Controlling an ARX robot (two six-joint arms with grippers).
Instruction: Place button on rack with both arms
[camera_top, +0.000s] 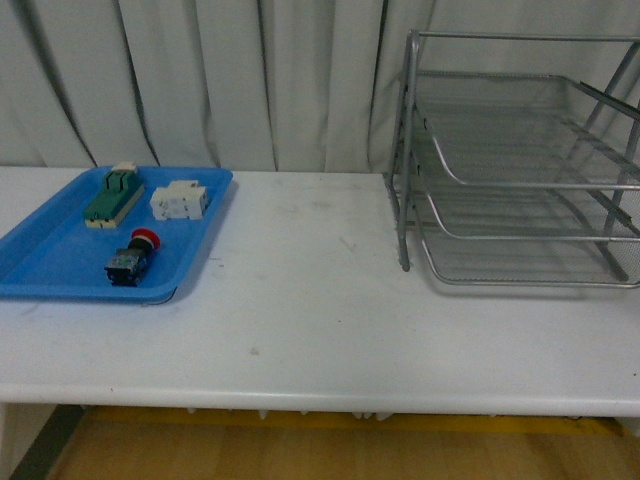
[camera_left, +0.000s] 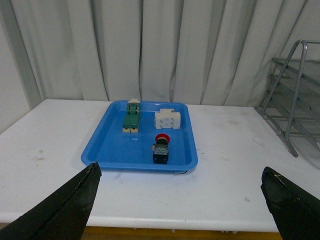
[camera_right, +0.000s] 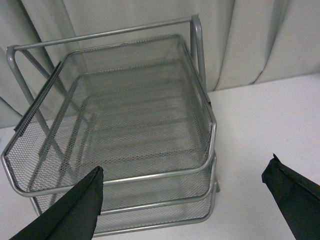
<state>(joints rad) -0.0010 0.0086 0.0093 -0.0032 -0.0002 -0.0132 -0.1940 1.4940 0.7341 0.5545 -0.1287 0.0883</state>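
- The button (camera_top: 135, 254) lies on its side near the front edge of the blue tray (camera_top: 50, 262) at the left end of the counter (camera_top: 320, 310). Its red cap points away from the robot, toward the curtain (camera_top: 250, 80).
- The rack (camera_top: 405, 150) stands at the right end of the counter, well apart from the tray. That gap is likely why the task calls for both arms, one on each side.
- A green-and-cream block (camera_top: 113, 196) and a white terminal block (camera_top: 180, 200) sit further back in the tray, apart from the button. Its near side looks free for a grasp.
- The left claw (camera_left: 180, 171) is spread wide and holds nothing. It hangs above the counter's near edge and faces the tray, which suits it to pick up the button.
- The right claw (camera_right: 186, 165) is also spread wide with nothing in it. It looks down over the rack's top tier, probably so it can take hold of the rack itself.
- The front view shows the tray, the rack and the bare stretch between them, but neither arm.
- The left wrist view shows the button roughly centred between its fingers, and only a corner of the rack.
- The right wrist view shows the top tier's mesh bare, which the front view gives only at a shallow angle. It shows neither tray nor button.
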